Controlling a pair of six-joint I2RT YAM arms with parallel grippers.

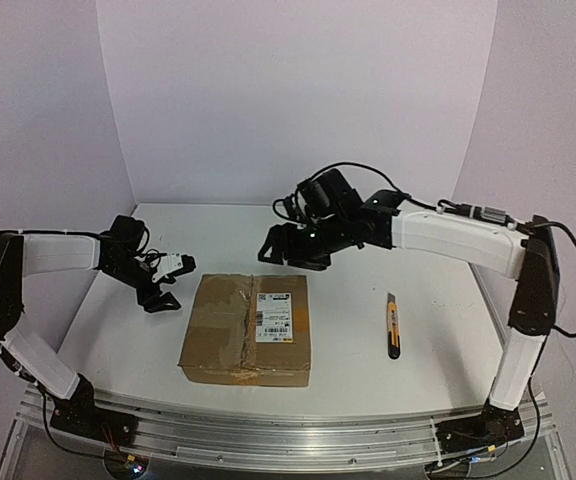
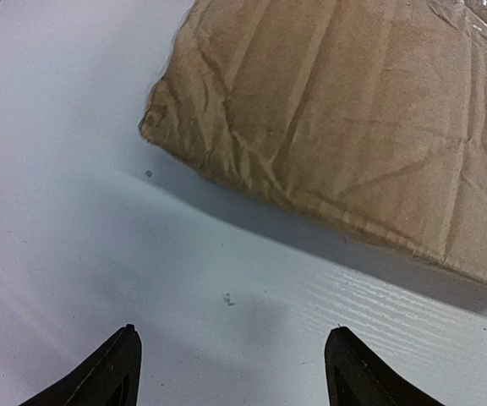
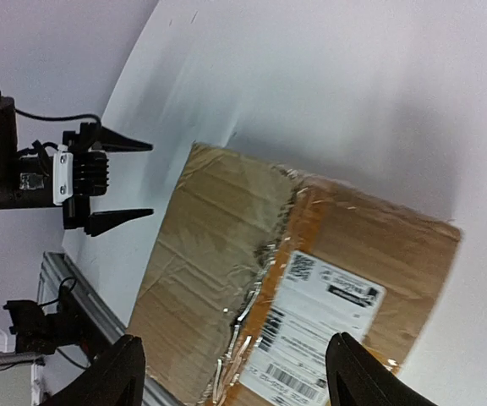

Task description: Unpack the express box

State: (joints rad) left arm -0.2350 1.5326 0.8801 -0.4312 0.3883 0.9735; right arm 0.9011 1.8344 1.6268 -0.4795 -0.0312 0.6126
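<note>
Light is bright, diffuse, even. Soft shadow lies just beside the express box; slight glare on its tape. Focus sharp.

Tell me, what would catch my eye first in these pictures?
The crumpled brown express box sits mid-way across the white table, with a white barcode label beside its taped seam. Two black grippers hang open near it: the left gripper low beside its left edge, the right gripper raised beyond its far edge. A small utility knife lies alone to the box's right.
</note>
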